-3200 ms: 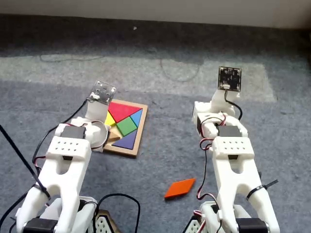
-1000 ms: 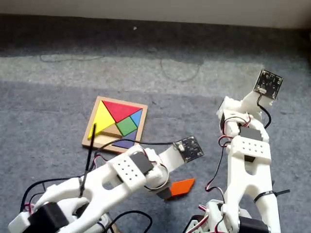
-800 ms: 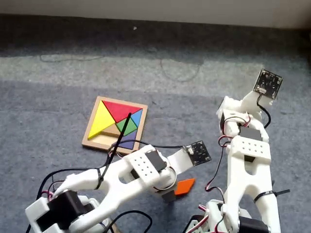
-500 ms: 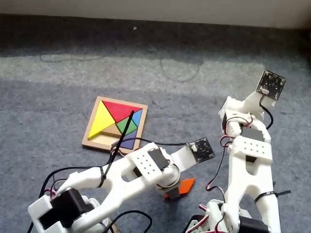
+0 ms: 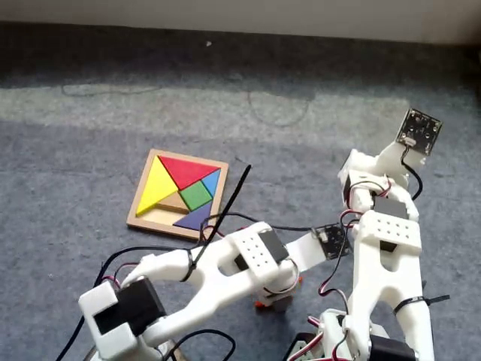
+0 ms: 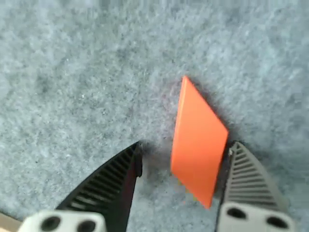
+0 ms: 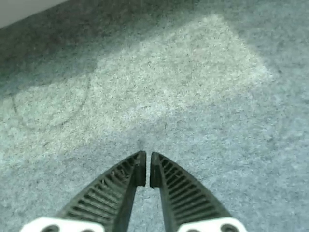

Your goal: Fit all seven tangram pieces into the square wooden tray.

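Tray of light wood (image 5: 159, 227), square, sits on grey carpet (image 5: 75, 150) w/ coloured pieces (image 5: 184, 171) inside. Flat orange slanted piece (image 6: 198, 140) lies on carpet, well apart from tray, betw. spread fingers of left claw (image 6: 187, 145). Right claw (image 7: 147, 162) is pinched shut, nothing in it.

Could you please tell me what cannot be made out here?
High view: the left arm covers nearly all of the orange parallelogram piece.
Left wrist view: whether the open left gripper touches that piece is unclear in shadow.
High view: the square wooden tray's bare slot is too small to trace.
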### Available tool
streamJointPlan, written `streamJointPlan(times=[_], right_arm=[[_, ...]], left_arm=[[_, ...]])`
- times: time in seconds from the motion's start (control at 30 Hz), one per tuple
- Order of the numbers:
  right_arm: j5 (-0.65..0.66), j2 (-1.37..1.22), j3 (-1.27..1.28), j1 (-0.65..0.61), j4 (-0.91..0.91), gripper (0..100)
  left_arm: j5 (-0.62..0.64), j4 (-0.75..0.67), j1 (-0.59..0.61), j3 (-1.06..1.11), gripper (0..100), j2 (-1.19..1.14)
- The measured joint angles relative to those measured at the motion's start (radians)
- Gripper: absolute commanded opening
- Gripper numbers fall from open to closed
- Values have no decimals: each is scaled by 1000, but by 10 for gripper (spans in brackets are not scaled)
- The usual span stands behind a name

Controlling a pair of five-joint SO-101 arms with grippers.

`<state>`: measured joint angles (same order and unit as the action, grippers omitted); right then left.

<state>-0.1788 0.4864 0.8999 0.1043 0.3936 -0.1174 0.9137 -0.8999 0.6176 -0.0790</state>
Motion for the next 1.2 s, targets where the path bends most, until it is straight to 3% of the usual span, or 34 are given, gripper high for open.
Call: streamJointPlan(times=[0.17, 0.37, 0.63, 0.8, 1.0, 1.2], right_arm=[[0, 0, 0, 0, 0, 32], [0, 0, 0, 0, 0, 32], [0, 0, 0, 0, 0, 32], [0, 0, 0, 0, 0, 32], [0, 0, 0, -2, 0, 32], [0, 0, 0, -2, 0, 32]], left_arm=[[2, 0, -25, -8, 72, -3], [2, 12, -25, -9, 53, 23], [-2, 35, 32, 133, 53, 293], [-9, 124, 172, 172, 53, 477], [-130, 227, 422, 181, 53, 615], [-373, 230, 671, 181, 53, 624]])
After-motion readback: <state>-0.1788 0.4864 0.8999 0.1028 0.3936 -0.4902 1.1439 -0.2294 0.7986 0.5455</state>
